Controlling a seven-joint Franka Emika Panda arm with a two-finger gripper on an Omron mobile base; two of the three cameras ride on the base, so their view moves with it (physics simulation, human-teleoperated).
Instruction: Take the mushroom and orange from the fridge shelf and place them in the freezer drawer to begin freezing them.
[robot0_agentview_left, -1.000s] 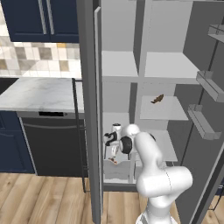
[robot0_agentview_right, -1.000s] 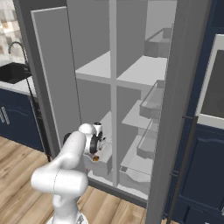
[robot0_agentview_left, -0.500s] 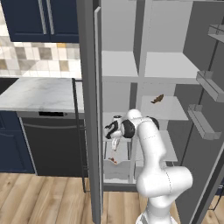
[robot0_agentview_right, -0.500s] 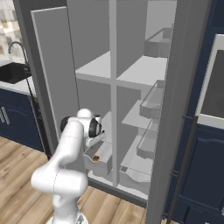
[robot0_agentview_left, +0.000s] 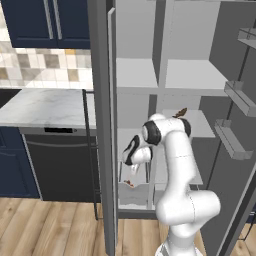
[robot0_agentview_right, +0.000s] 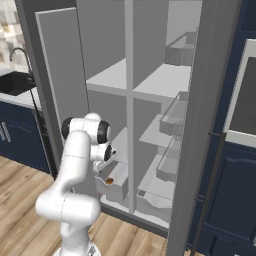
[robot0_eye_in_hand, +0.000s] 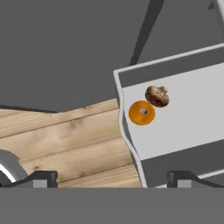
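The claw (robot0_eye_in_hand: 112, 177) hangs open and empty, its two dark fingertips (robot0_eye_in_hand: 43, 178) spread wide apart with nothing between them. It is held above the freezer drawer (robot0_eye_in_hand: 183, 131) and off to one side, looking down at it. The drawer is pulled out over the wooden floor (robot0_eye_in_hand: 74, 140). Inside it, on the pale grey bottom, the orange (robot0_eye_in_hand: 141, 113) and the mushroom (robot0_eye_in_hand: 157, 96) lie side by side, touching or very nearly so, close to one corner of the drawer.

From the left base view the claw (robot0_agentview_left: 131, 152) sits at the end of the bent white arm (robot0_agentview_left: 172, 150), just above the open drawer (robot0_agentview_left: 134, 192), where a small orange-brown speck (robot0_agentview_left: 131, 183) shows. Higher up, on the fridge shelf (robot0_agentview_left: 192, 125) of the wider column, an elongated dark brown piece (robot0_agentview_left: 179, 113) rests behind the arm. The fridge door (robot0_agentview_left: 102, 120) stands open, and to its left runs a marble surface (robot0_agentview_left: 42, 106).
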